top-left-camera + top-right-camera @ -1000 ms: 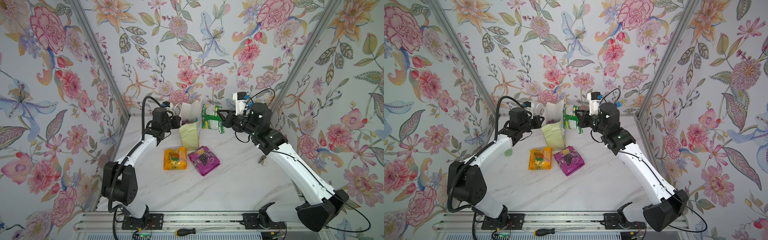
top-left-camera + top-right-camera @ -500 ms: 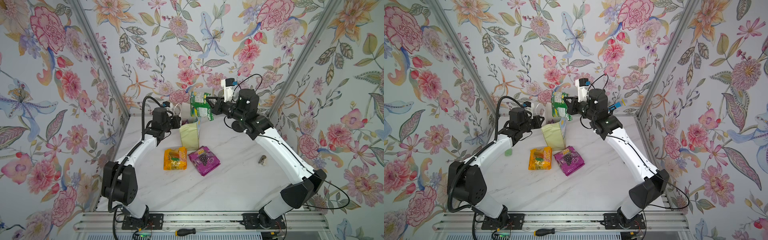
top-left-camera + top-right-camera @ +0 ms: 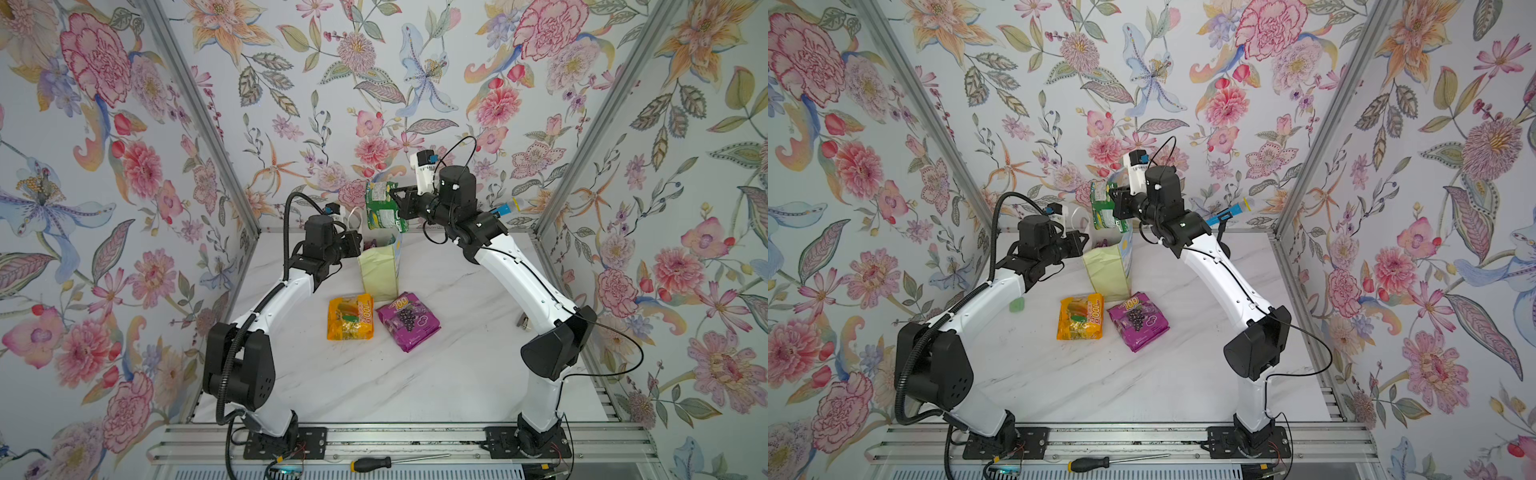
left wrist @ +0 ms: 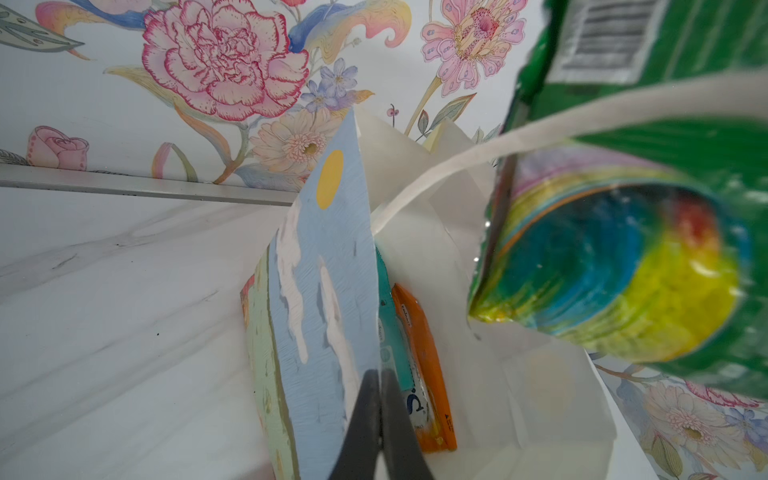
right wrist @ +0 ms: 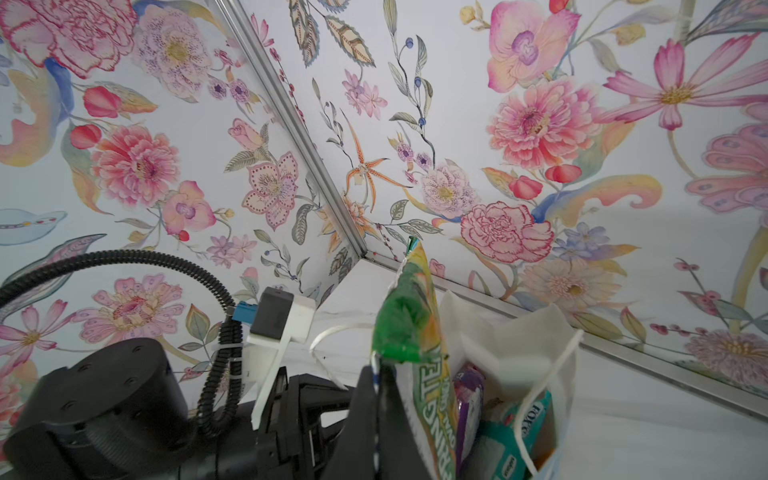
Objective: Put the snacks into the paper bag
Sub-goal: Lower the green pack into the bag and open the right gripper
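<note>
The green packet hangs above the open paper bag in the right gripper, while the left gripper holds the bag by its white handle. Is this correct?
No. The left gripper is shut on the blue-printed wall of the paper bag, not on the white handle, which arches free; the left wrist view shows it. The rest holds: the right gripper holds the green packet above the bag.

Left arm (image 3: 286,297) and right arm (image 3: 515,270), both top views: white link shells, black joint housings, black base plates (image 3: 311,442). Corrugated black conduit (image 3: 286,232) at left; thin black cable (image 3: 641,355) at right. White camera brackets (image 3: 422,176) with blue plugs. Left gripper (image 4: 379,376), right gripper (image 5: 376,374): matte black fingers.
</note>
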### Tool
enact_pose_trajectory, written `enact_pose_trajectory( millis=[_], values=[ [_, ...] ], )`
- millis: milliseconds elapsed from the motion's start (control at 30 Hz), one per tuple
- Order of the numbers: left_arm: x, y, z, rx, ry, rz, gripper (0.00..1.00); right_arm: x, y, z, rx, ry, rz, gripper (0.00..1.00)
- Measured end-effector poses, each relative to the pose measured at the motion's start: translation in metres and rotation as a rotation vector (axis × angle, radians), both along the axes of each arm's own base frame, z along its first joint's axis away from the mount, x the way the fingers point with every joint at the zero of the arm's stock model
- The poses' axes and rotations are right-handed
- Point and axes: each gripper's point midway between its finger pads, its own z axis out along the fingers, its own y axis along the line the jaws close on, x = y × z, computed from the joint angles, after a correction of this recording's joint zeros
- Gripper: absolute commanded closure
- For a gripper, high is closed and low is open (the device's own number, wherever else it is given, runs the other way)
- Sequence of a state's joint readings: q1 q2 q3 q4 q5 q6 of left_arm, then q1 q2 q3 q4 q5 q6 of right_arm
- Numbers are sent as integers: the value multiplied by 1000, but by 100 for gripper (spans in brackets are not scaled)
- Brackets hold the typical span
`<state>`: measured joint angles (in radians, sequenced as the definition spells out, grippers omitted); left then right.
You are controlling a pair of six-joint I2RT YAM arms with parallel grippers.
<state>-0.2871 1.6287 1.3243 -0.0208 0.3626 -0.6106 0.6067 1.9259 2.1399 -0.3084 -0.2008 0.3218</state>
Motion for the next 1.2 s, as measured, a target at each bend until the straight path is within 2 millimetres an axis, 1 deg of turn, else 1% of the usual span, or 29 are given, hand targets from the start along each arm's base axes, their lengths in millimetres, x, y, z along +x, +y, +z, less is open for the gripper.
enact_pose_trajectory(
  millis=[100, 200, 300, 400, 467, 533, 600, 767, 867, 1033, 1200],
  values=[
    [0, 0, 0, 0, 0, 0, 100, 7, -5, -17, -54, 23, -42, 100],
    [0, 0, 0, 0, 0, 0, 100, 13, -12, -28, -101, 37, -88, 100],
    [0, 0, 0, 0, 0, 0, 100, 15, -17, -33, -129, 39, -118, 100],
    [0, 0, 0, -1, 0, 0, 100, 19, -17, -33, -140, 36, -128, 100],
    [0, 0, 0, -1, 0, 0, 100, 23, -11, -32, -137, 32, -124, 100],
    [0, 0, 0, -1, 0, 0, 100, 28, -2, -36, -135, 34, -110, 100],
    [0, 0, 0, -1, 0, 0, 100, 31, 7, -43, -132, 47, -92, 100],
    [0, 0, 0, 0, 0, 0, 100, 39, 27, -70, -119, 117, -37, 100],
    [0, 0, 0, 0, 1, 1, 100, 37, 34, -76, -93, 157, -2, 100],
    [0, 0, 0, 0, 1, 1, 100, 33, 41, -70, -25, 206, 48, 100],
    [0, 0, 0, 0, 1, 1, 100, 39, 36, -75, 1, 247, 46, 100]
  ],
)
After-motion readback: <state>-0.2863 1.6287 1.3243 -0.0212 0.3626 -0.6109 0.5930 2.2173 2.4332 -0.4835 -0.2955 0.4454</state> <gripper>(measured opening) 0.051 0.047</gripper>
